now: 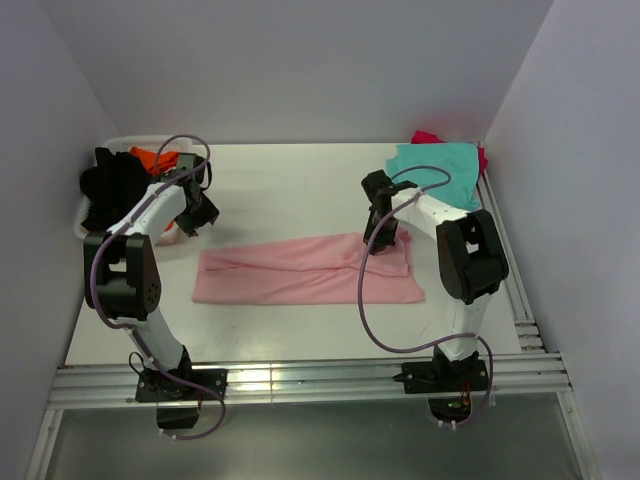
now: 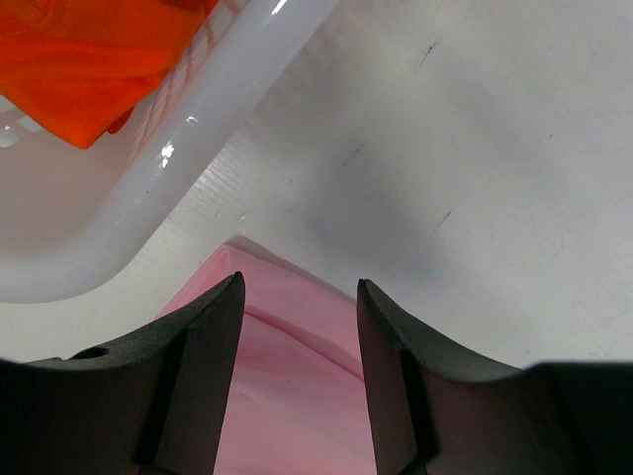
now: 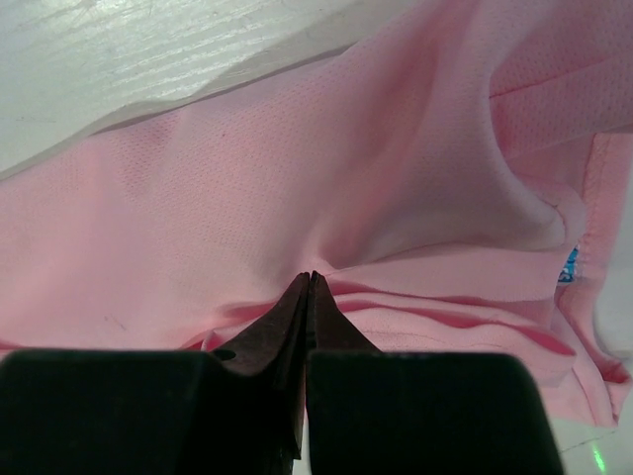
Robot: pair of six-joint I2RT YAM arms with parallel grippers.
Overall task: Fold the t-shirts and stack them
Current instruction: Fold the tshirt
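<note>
The right claw (image 3: 309,282), pressed together, pinches the light pink t-shirt (image 1: 300,270) near its 2 o'clock edge. The left claw (image 2: 299,289) hangs spread over its 10 o'clock corner.

Five t-shirts in all: one light pink t-shirt (image 1: 300,272), one teal t-shirt (image 1: 440,170), one magenta t-shirt (image 1: 428,137), one black t-shirt (image 1: 108,182) and one orange t-shirt (image 1: 150,157). One white basket (image 2: 198,129). One table (image 1: 290,190). Two end effectors: the left end effector (image 2: 300,287) and the right end effector (image 3: 310,277).
</note>
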